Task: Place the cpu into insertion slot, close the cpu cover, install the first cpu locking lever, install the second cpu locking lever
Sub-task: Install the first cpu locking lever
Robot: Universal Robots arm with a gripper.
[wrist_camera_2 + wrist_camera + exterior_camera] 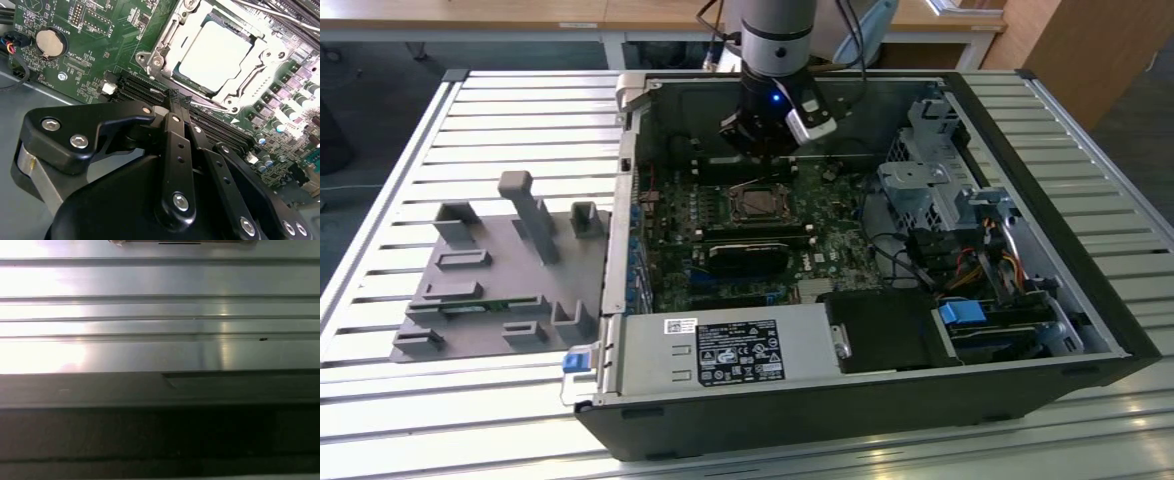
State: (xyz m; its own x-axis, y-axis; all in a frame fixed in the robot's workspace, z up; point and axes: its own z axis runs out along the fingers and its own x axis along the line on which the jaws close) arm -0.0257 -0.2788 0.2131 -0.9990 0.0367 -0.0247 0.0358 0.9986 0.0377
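Note:
The cpu (216, 48), a flat square with a pale silver top, lies in the insertion slot on the green board. Its metal cpu cover (161, 46) frames it, lying down around its edges. The slot itself is hidden under them in the second wrist view. The exterior view shows the socket (754, 204) in the middle of the open computer case. My gripper (175, 98) is shut with nothing between its black fingers (176, 150), a short way off the socket's edge and above the long black memory slots (145, 86). In the exterior view my gripper (758, 150) hangs just behind the socket.
A grey fixture (494, 270) stands on the slatted metal table (160, 310) on the exterior view's left. Inside the case are a labelled power supply (727, 350), a drive cage (934, 190) with cables, and a coin battery (51, 41).

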